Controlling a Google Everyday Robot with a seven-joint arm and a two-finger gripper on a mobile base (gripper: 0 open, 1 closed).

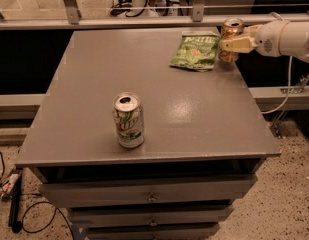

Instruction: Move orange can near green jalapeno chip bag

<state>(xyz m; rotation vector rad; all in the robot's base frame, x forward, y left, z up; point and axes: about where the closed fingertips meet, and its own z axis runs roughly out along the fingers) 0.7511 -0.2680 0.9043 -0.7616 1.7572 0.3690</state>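
The orange can (231, 32) stands upright at the table's far right edge, its silver top showing. The green jalapeno chip bag (196, 50) lies flat just left of the can, close to it. My gripper (232, 44) reaches in from the right on a white arm, and its pale fingers (237, 45) wrap around the can's body, hiding its middle. The can's base is at or just above the tabletop; I cannot tell which.
A white can with green lettering (128, 120) stands upright near the front of the grey table (94, 74). A metal rail (144, 20) runs behind the table. Drawers sit under the tabletop. Cables lie on the floor at the left.
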